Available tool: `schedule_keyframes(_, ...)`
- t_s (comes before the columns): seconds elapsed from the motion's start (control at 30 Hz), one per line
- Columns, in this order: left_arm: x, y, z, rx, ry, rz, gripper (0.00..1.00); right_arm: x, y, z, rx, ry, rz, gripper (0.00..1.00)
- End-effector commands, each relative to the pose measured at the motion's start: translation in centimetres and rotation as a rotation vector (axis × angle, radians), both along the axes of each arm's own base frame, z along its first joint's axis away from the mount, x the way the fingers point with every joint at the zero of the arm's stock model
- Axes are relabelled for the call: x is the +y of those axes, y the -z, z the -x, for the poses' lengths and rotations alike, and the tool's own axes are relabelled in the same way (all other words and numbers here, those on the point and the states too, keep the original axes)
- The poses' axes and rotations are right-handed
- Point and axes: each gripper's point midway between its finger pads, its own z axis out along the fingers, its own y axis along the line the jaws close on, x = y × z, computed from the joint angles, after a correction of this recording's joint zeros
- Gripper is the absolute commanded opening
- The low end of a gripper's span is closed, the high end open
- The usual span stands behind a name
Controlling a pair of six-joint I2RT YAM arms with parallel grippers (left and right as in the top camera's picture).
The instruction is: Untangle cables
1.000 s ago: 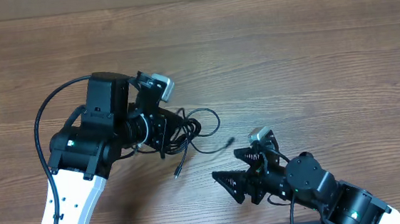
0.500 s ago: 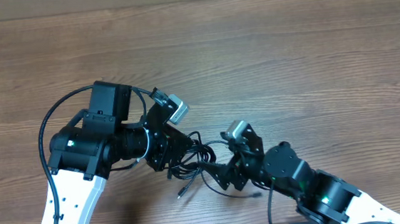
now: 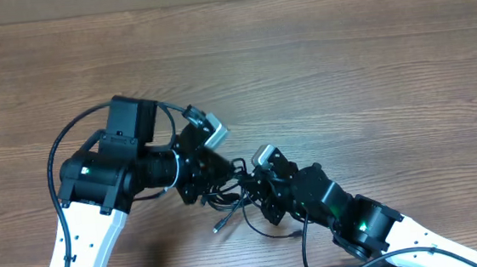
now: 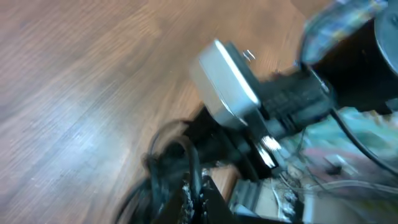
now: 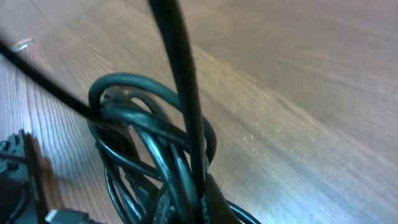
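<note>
loose plug end (image 3: 217, 228) nearest front edge, its tail pointing down-left out of knot. cables (image 3: 231, 188) bunched in tangle between both grippers, long axis roughly left-right. right gripper (image 3: 254, 186) pressed together, pinching cables at right side. left gripper (image 3: 208, 177) closed, apparently pinching left side; wrist view blurred. bare wooden table (image 3: 370, 72) beyond.
</note>
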Motion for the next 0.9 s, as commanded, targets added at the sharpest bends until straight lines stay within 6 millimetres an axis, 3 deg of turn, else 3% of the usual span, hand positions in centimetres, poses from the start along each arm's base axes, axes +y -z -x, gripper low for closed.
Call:
schedule_keyframes(0.0, 2.9, 0.6, -4.0, 0.038, -0.352, -0.114, 0.04, 0.0, 0.3, 0.9, 0.098, -0.005, -0.014, 0.04)
schedule_keyframes(0.03, 4.3, 1.0, -5.3, 0.05, -0.482, -0.159, 0.04, 0.1, 0.5, 1.5, 0.124, -0.023, -0.017, 0.04)
schedule_keyframes(0.1, 9.2, 2.0, -7.8, 0.085, -0.869, -0.263, 0.04, 0.0, 0.6, 2.4, 0.153, -0.058, -0.015, 0.04)
schedule_keyframes(0.17, 13.5, 2.2, -8.7, 0.101, -1.173, -0.317, 0.04, -0.4, 0.4, 2.9, 0.161, -0.064, -0.01, 0.04)
schedule_keyframes(0.23, 16.5, 2.1, -8.9, 0.101, -1.359, -0.336, 0.04, -1.1, -0.1, 3.2, 0.154, -0.055, -0.011, 0.04)
schedule_keyframes(0.6, 22.5, 2.9, -7.6, 0.206, -1.616, -0.344, 0.04, -7.7, -6.1, 2.3, 0.0, 0.212, -0.127, 0.04)
schedule_keyframes(0.87, 26.7, 3.4, -5.5, 0.278, -1.858, -0.35, 0.04, -15.8, -2.2, 0.6, 0.133, 0.724, -0.066, 0.04)
